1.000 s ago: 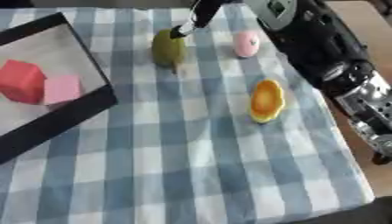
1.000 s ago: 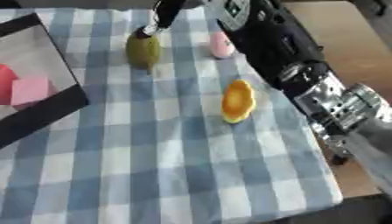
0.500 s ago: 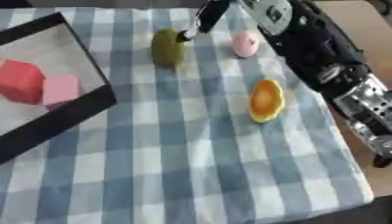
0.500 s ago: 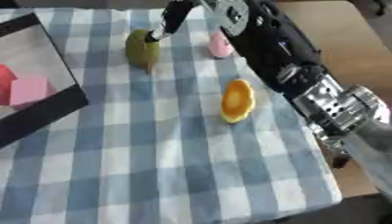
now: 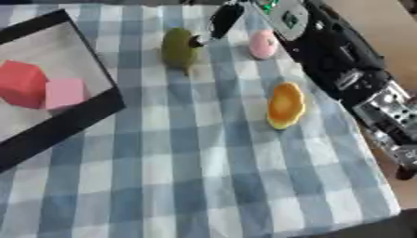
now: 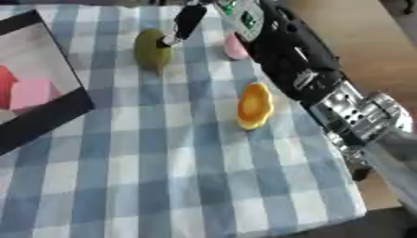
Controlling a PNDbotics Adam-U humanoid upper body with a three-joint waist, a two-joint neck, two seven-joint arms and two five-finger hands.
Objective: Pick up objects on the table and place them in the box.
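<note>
A green pear-shaped object (image 5: 178, 47) stands at the far middle of the checked cloth. My right hand (image 5: 221, 21) comes down from the top right, and a straight dark finger (image 6: 185, 21) hovers above the pear's upper right side; the hand is open and holds nothing. Just right of that finger lies a small pink object (image 5: 262, 44). A yellow-orange object (image 5: 285, 105) lies nearer, beside my right forearm (image 5: 342, 65). The black-rimmed box (image 5: 73, 122) on the left holds a red cube (image 5: 20, 83) and a pink cube (image 5: 65, 93). My left hand does not show.
The blue-and-white checked cloth (image 5: 204, 176) covers most of the table. Its right edge runs under my right arm, with brown wooden table top beyond. The box's near corner juts toward the middle of the cloth.
The fingertip has come down through the air from over the top of the green object to over its right side. The whole picture has shifted slightly; the other objects keep their places.
</note>
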